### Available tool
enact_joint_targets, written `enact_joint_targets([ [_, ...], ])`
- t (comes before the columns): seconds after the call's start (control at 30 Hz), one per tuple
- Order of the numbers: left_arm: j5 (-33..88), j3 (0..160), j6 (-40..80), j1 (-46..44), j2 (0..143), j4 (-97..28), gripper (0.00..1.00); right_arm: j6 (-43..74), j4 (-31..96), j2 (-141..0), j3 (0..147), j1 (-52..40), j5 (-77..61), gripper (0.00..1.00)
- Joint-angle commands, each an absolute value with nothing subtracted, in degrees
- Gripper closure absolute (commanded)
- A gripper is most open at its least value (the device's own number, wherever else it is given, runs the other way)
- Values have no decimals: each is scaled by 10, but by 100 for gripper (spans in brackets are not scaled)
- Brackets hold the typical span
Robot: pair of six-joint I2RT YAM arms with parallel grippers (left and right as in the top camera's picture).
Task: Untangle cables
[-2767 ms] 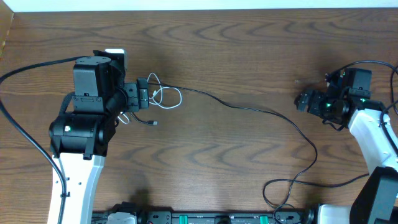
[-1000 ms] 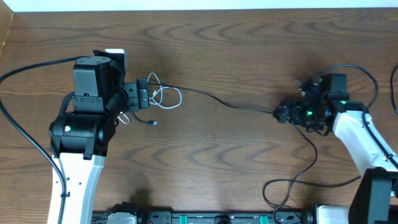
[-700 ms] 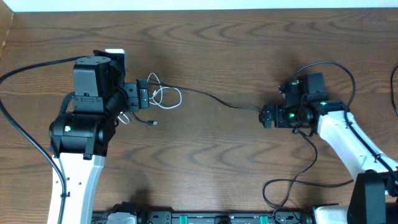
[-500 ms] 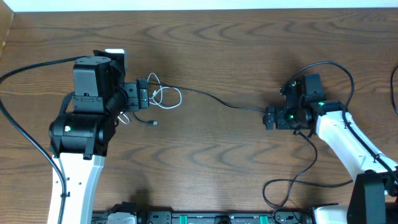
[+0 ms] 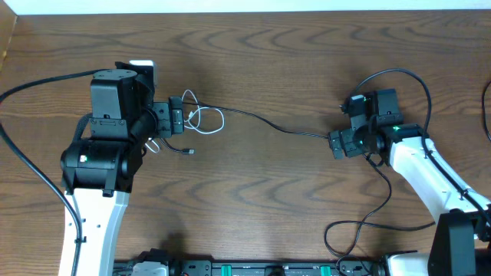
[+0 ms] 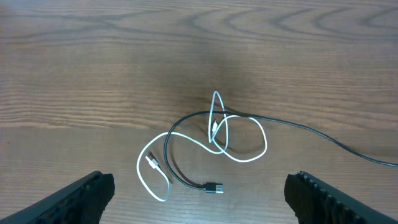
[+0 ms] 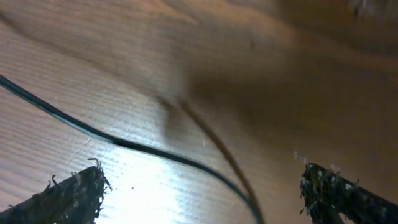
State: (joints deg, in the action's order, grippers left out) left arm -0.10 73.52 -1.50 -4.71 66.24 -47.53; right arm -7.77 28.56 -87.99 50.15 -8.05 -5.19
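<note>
- Black cable lies left to right along the desk. Its left end loops through the short white cable.
- The tangle sits directly ahead of the left tool, which is spread wide and holds nothing.
- Right tool straddles the black cable mid-run, also released.
- Likely next move: the right tool clamps and pulls rightward along the cable's axis.

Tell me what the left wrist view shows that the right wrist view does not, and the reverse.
Only the left wrist view: the white cable in small loops, crossing the black cable, and that cable's plug end. Only the right wrist view: a blurred, close stretch of the black cable alone. Both: the wooden table, the black cable, and an open gripper, the left gripper in one, the right gripper in the other.
</note>
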Motion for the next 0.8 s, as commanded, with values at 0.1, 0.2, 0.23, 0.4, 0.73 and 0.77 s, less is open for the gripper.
enact_joint_targets([
  [0.1,0,740,-18,-47,662,-475,8,-237,259,-942,498,-83,-142,1],
  [0.2,0,740,-18,-47,662,-475,8,-243,225,-990,498,-84,-141,4],
  [0.23,0,740,-18,-47,662,-475,7,-243,214,-1006,498,-84,-141,15],
  [0.4,0,740,-18,-47,662,-475,8,-243,203,-1034,498,-83,-136,78],
  [0.73,0,740,-18,-47,662,-475,8,-139,191,-978,519,-82,0,99],
  [0.77,0,740,-18,-47,662,-475,7,-130,191,-966,522,-82,24,99],
])
